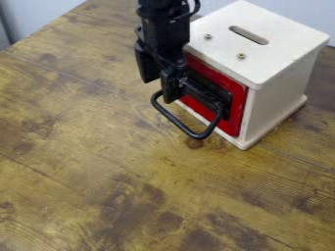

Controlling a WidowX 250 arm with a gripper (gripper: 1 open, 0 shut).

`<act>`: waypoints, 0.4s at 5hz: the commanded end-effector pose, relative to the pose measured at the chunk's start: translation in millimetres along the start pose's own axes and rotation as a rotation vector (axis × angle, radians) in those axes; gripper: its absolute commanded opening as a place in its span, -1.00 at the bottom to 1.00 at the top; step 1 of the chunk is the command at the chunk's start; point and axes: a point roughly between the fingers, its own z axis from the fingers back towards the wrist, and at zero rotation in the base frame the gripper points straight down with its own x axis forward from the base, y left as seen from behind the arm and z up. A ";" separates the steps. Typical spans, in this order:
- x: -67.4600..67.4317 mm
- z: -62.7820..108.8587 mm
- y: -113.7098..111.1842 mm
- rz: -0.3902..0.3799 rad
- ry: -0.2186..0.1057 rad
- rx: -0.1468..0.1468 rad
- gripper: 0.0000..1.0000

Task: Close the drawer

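The red drawer [214,99] fills nearly the whole front of the cream cabinet [262,57], its front about flush with the cabinet's face. Its black wire loop handle [183,120] sticks out over the table towards the left front. My black gripper [160,76] hangs just left of the drawer front, above the handle's near end, fingers pointing down. The fingers look apart and hold nothing. I cannot tell whether a finger touches the drawer front.
The cabinet has a slot [248,35] in its top and stands at the back right of the worn wooden table [105,167]. The table's far left edge [16,39] meets a grey wall.
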 end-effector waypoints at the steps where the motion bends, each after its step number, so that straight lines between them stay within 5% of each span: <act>1: 9.9 23.4 -8.9 0.027 -0.066 0.035 1.00; 2: 10.0 32.7 -7.8 0.060 -0.054 0.026 1.00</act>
